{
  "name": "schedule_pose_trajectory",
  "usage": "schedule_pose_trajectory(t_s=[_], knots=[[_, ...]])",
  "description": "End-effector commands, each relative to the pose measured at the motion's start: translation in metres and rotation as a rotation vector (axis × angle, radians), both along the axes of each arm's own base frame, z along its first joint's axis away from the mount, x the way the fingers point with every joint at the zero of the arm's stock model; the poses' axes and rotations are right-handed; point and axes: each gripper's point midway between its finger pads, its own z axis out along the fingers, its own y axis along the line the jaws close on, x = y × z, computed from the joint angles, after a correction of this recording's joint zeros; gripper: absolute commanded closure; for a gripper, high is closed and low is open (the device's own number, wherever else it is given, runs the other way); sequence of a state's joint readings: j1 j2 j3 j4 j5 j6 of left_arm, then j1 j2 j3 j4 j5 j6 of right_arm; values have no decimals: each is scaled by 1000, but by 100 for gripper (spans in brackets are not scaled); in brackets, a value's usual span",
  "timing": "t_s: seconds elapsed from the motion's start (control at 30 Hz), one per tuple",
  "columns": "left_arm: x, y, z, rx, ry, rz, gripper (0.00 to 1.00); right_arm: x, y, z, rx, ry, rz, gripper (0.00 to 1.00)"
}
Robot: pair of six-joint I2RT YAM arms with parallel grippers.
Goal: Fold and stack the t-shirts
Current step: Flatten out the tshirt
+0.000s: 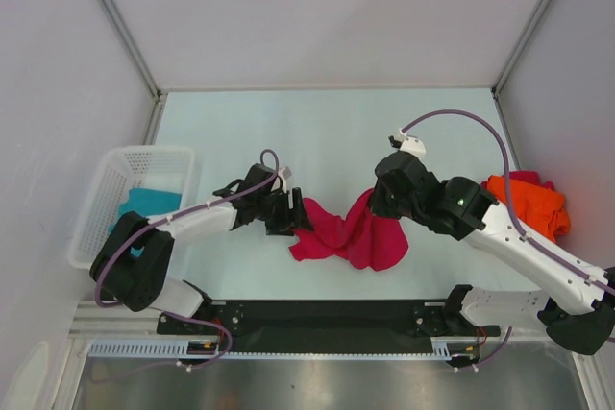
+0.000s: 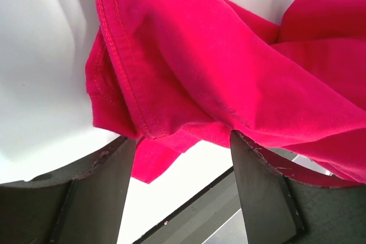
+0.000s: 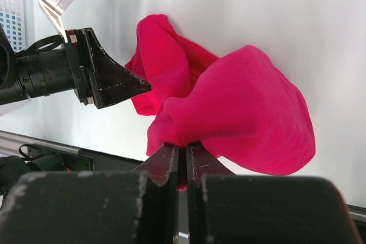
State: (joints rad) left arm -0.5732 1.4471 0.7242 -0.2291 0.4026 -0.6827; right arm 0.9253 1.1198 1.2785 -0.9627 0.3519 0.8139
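The crimson-pink t-shirt hangs crumpled between my two grippers, its lower part resting on the table. My right gripper is shut on a bunched fold of it, which it holds lifted; the jaws pinch cloth between them. My left gripper is open at the shirt's left edge. In the left wrist view its fingers stand wide apart with the stitched hem at their tips. The orange t-shirt lies crumpled at the right. The teal t-shirt lies in the basket.
A white mesh basket stands at the table's left edge. A bit of pink-red cloth shows behind the orange shirt. The black rail runs along the near edge. White walls enclose the table.
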Motion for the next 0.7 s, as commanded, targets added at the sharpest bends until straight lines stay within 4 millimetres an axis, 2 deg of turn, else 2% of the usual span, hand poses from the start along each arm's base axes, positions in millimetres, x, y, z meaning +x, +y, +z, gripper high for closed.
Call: schedule_pose_trajectory(t_s=[0.0,0.17,0.47,0.57,0.67], knots=[[11,-9,27,-41,-63,8,28,5,3,11,37,-36,-2,100],[10,-6,20,-19,-55,11,28,5,3,9,37,-33,-1,100],[-6,-4,1,-18,-27,29,29,8,6,4,35,-24,6,100],[-6,-8,-3,-19,-22,23,35,9,9,3,33,-19,12,100],[-5,-11,-6,-23,-15,15,53,8,9,4,36,-19,12,100]])
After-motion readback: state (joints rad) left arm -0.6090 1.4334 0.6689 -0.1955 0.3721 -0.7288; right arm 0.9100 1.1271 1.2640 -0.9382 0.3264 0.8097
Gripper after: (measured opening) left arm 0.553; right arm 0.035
